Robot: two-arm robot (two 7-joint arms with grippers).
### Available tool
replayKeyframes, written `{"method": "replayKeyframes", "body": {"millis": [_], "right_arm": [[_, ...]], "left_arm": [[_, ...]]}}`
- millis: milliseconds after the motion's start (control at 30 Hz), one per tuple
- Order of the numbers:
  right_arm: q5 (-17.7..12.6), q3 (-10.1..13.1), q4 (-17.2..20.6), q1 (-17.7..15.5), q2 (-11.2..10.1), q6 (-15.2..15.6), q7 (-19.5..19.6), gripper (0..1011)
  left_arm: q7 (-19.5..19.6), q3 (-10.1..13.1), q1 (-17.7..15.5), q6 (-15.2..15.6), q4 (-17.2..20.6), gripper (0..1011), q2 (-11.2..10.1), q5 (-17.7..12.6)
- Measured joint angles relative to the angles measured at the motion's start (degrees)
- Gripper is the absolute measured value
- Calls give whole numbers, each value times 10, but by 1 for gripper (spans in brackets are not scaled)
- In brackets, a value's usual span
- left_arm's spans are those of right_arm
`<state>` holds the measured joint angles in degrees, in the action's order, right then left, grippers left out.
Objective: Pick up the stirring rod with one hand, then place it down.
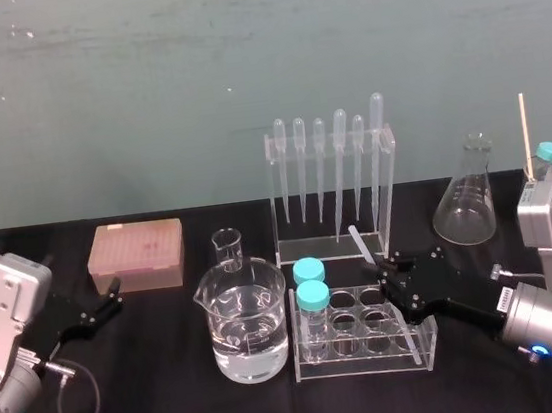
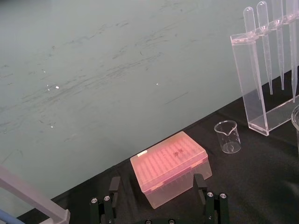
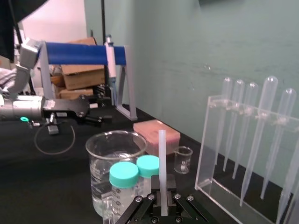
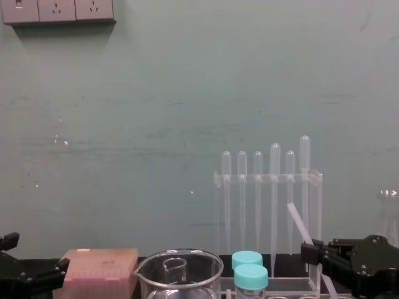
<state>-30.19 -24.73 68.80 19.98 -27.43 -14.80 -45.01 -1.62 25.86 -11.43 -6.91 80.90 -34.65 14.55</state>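
While our right gripper (image 1: 385, 274) clamps the stirring rod (image 1: 361, 244), we see it tilted above the tube rack (image 1: 422, 355), by the pipette stand (image 1: 277, 201). Our left gripper (image 1: 107, 306) idles w/ fingers apart nr the pink box (image 1: 136, 254).

Six pipettes (image 1: 343, 158), two beakers (image 1: 249, 321), two racked teal-capped vials (image 1: 312, 298), one conical flask (image 1: 465, 203), one pink tip box (image 1: 136, 254), one stirring rod (image 1: 361, 244).

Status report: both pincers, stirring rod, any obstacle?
Right pincer shut on thin translucent-white stirring rod, tilted. Left pincer open, parked beside pink box. Clear tube rack below, pipette stand close behind.
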Motion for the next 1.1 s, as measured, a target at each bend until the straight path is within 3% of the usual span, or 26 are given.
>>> {"method": "replayKeyframes", "body": {"millis": [567,867,1100], "right_arm": [[1,0,1,0,0,1,2,78],[0,1,1,0,0,0,1,327],[-1,1,1,0,0,-1,1,579]], "left_arm": [[0,0,0,0,0,1000,0,0],[0,0,0,0,0,1000,0,0],[0,0,0,0,0,1000,0,0]]}}
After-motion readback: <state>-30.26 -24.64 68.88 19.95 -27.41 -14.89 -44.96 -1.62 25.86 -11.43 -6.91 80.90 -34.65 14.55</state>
